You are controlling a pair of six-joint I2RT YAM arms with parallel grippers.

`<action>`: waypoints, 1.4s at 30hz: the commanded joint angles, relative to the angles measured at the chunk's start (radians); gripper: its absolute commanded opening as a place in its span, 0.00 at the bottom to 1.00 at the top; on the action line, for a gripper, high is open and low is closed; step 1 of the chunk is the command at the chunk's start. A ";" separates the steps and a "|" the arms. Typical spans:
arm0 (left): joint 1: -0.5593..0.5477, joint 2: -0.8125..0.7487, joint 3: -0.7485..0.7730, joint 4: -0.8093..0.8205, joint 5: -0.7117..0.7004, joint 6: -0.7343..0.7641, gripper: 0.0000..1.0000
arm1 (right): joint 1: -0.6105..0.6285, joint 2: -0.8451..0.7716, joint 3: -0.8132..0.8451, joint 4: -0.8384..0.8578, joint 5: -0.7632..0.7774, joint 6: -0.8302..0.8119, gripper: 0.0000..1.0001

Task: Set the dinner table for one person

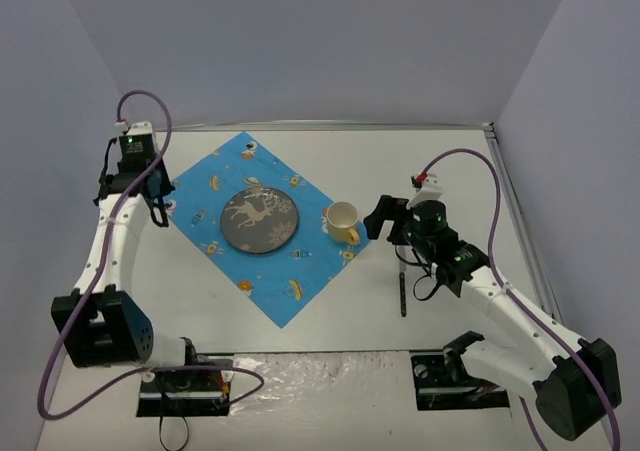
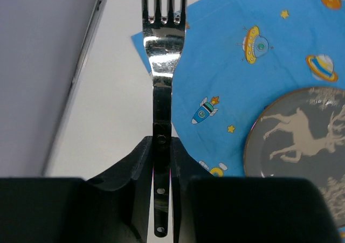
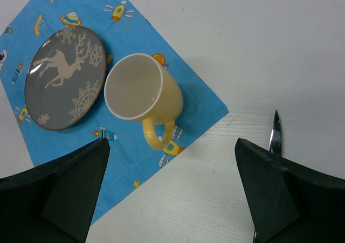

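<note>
The white dinner table [image 1: 440, 171] carries a blue cartoon-printed cloth [image 1: 300, 281]. On the cloth sit a grey plate with a deer pattern [image 1: 259, 221] and a yellow mug [image 1: 343, 221], the mug near the cloth's right corner. By the cloth's left corner, my left gripper [image 1: 162, 207] is shut on the black handle of a fork [image 2: 163, 65]; the tines point away from the wrist over the cloth's edge [image 2: 242, 92]. My right gripper [image 3: 171, 162] is open just right of the mug [image 3: 143, 92], holding nothing. A knife [image 1: 403, 293] lies on the bare table beside it.
Grey walls enclose the table on the left, back and right, and metal edge strips [image 1: 520, 211] run along its sides. Both arm bases sit at the near edge. The knife's tip [image 3: 276, 135] shows beside my right finger.
</note>
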 commanded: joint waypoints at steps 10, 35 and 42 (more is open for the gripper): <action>-0.148 0.401 0.278 0.105 0.266 0.701 0.00 | -0.007 -0.224 -0.064 0.075 -0.008 -0.036 0.99; -0.140 0.762 0.578 0.053 0.346 0.898 0.00 | -0.007 -0.286 -0.113 0.032 0.006 -0.002 0.99; -0.120 0.765 0.546 0.056 0.344 0.898 0.00 | -0.007 -0.270 -0.114 0.030 0.032 0.004 0.99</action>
